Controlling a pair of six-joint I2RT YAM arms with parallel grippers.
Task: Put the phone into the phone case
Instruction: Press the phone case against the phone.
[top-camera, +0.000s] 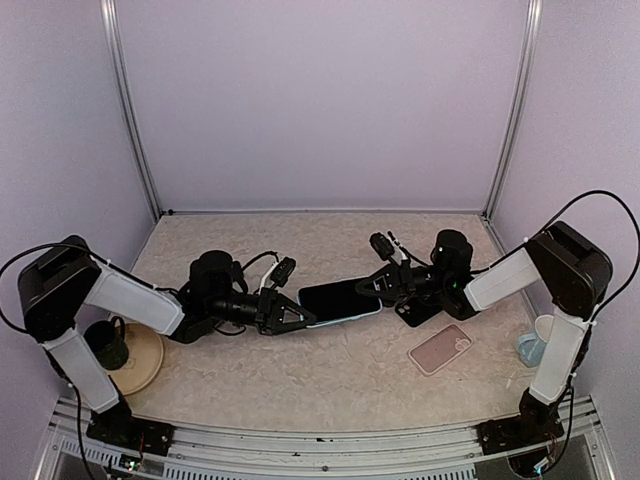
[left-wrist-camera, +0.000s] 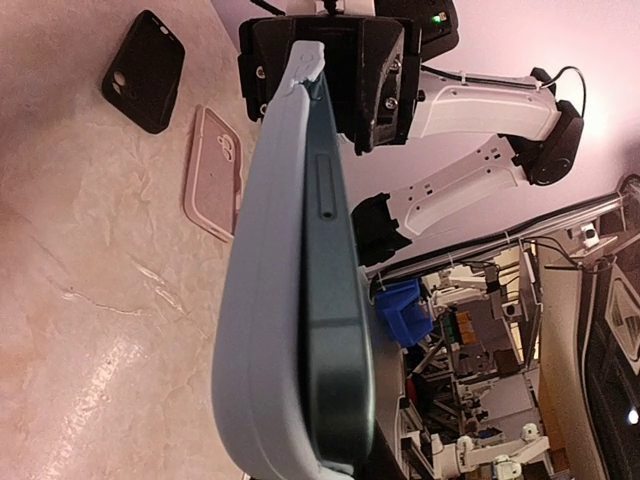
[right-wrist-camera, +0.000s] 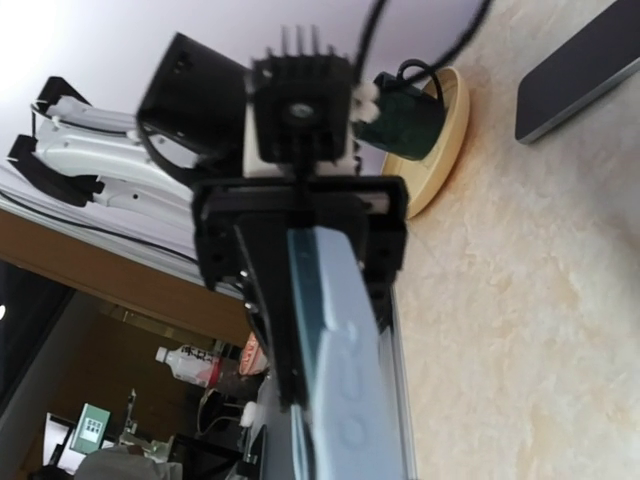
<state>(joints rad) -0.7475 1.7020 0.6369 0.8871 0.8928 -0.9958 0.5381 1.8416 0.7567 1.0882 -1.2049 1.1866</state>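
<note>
**Phone Sits Only Partly in Its Case, Held Aloft Between Both Arms**

The phone (top-camera: 338, 300) hangs above the middle of the table (top-camera: 300, 410), stretched end to end between the two arms; the light blue phone case (left-wrist-camera: 262, 330) lies against its back, but one long side is bare. The left gripper (top-camera: 292, 316) is clamped tight on one end of the phone, case and all; the right wrist view shows its black jaws hard against both faces. The right gripper (top-camera: 378, 284) sits at the opposite end with a finger on either side; whether it presses or merely brackets the phone, I cannot tell from these views.

Judged from the left wrist view, the main step is not done: the dark body stands outside the case lip along one long side. The case stands off the phone along that whole side; that side is not yet snapped home. What seems left: press that whole long side in; check the fit all round; lay the cased phone down. A pink case (top-camera: 440, 349) and a black case (left-wrist-camera: 145, 68) lie flat on the table near the right arm.
</note>
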